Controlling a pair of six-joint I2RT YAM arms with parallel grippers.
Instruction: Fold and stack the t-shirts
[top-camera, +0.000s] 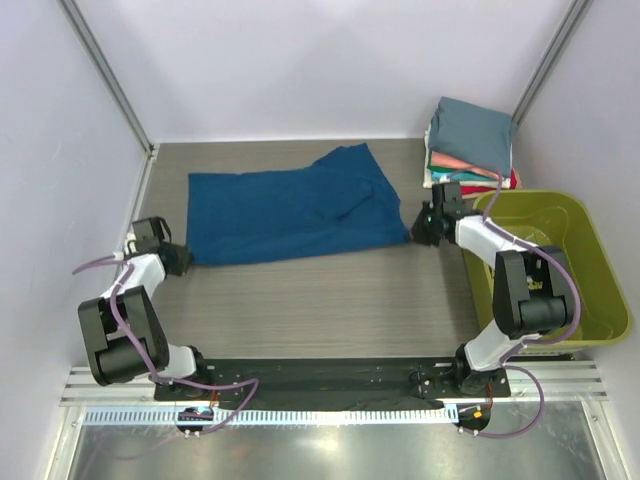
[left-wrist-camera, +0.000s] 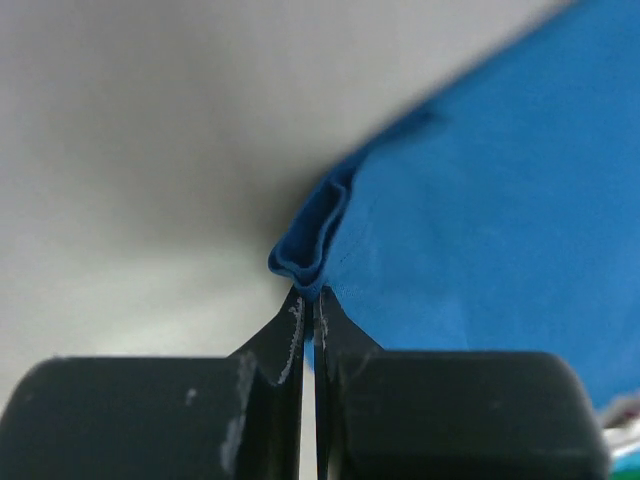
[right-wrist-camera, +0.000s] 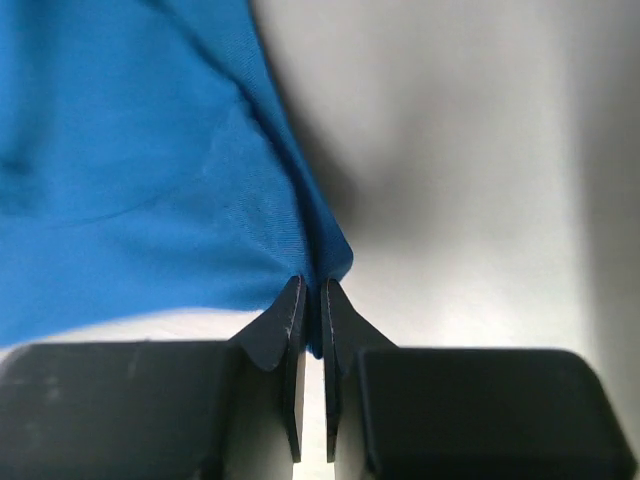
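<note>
Navy t-shirt (top-camera: 290, 210) lies flat between my two grippers, its long axis running hand to hand. Left gripper (left-wrist-camera: 310, 300) clamped tight on one corner, right gripper (right-wrist-camera: 312, 290) clamped on the opposite edge. Both equally near, cloth spreading forward from each.

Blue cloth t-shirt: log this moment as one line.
blue cloth t-shirt: spread between both hands | left hand: shut on its near-left corner | right hand: shut on its near-right corner
</note>
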